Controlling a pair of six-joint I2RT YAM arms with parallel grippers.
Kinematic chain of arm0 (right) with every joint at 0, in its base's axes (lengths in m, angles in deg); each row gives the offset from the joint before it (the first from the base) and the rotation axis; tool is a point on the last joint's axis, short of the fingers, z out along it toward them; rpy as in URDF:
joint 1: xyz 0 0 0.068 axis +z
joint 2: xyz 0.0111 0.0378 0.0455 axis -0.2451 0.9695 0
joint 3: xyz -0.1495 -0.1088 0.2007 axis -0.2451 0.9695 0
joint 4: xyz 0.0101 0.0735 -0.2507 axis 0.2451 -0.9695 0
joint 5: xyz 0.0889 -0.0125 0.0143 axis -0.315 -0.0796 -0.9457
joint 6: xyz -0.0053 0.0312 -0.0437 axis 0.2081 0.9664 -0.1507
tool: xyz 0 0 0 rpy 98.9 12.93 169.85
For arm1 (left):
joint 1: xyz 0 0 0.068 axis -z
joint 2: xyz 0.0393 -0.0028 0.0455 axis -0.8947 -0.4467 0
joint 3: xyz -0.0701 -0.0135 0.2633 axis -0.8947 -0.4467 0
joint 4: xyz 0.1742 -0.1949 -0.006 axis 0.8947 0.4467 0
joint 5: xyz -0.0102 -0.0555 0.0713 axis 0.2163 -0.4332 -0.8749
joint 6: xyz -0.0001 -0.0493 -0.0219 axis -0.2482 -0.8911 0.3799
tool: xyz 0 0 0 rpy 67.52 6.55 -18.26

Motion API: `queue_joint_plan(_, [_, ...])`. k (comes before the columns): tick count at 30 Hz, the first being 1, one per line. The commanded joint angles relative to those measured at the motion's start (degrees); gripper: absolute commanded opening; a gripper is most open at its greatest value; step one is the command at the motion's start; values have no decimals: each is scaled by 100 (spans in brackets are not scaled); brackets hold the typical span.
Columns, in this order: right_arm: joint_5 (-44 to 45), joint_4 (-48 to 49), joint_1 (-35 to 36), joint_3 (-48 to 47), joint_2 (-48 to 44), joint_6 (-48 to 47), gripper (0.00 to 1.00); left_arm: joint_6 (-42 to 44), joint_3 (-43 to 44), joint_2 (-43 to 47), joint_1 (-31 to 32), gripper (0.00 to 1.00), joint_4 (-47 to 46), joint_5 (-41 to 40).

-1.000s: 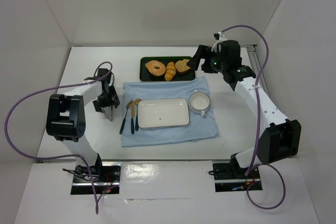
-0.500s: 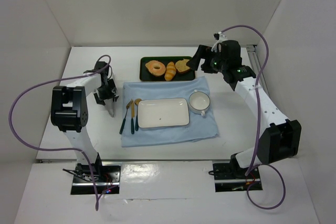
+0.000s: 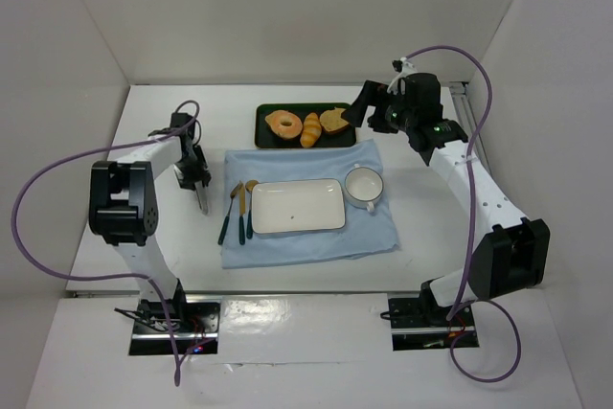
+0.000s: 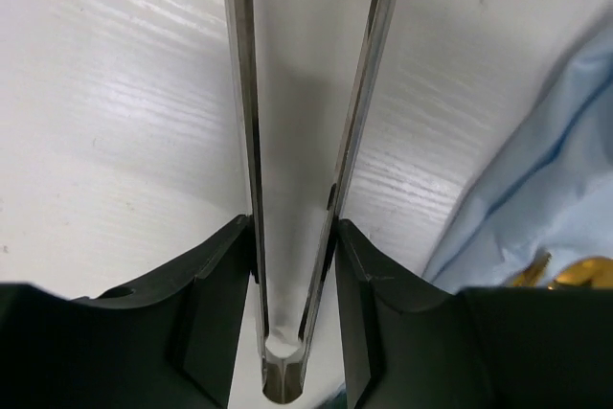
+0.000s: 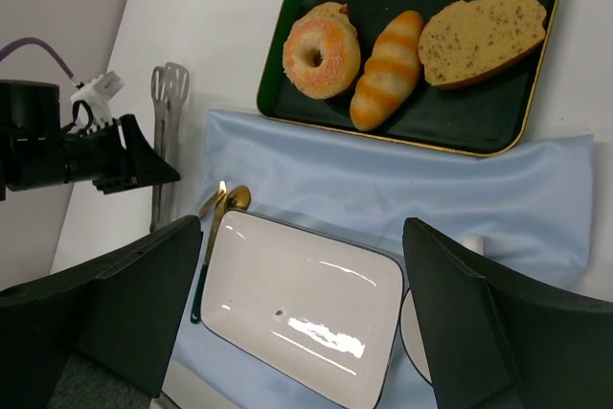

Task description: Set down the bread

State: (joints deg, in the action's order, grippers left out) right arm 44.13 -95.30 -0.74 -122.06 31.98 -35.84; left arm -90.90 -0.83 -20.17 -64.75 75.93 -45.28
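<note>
The left gripper [image 4: 293, 237] is clamped on the tongs [image 4: 245, 93]. Its black fingers [image 4: 222, 284] press the 2 metal arms from either side, close to the tongs' joined end, and the arms run out over the white table [image 4: 115, 122]. From these angles it is hard to tell whether the tongs are lifted or resting on the table. On the other side, the right gripper [image 5: 302, 232] hangs by the right end of the tray with its jaws spread wide and nothing between them. A donut [image 5: 321, 50] sits at the left end of the dark green tray [image 5: 479, 107], just beside the striped roll [image 5: 388, 69], and 1 bread slice [image 5: 484, 35] lies at the right end. The white plate [image 5: 297, 304] lies on the cloth, near the tray.
</note>
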Motion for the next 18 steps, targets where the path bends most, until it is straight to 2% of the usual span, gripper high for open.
queue_joint_plan(1, [-56, 355, -45, 34, -121, 73, 92, 81, 167, 727, -39, 50, 156, 230])
queue_joint_plan(7, [-110, 539, -45, 34, -121, 135, 92, -287, 660, 1572, -39, 50, 464, 423])
queue_joint_plan(13, [4, 355, -45, -79, -121, 135, 91, -779, 774, 2442, 31, 53, 385, 1064])
queue_joint_plan(17, [5, 355, -45, -27, -235, 82, 91, -894, 941, 2505, 31, 54, 332, 1635])
queue_joint_plan(18, [5, 355, -45, 34, -304, 82, 91, -955, 941, 2505, 31, 54, 245, 1993])
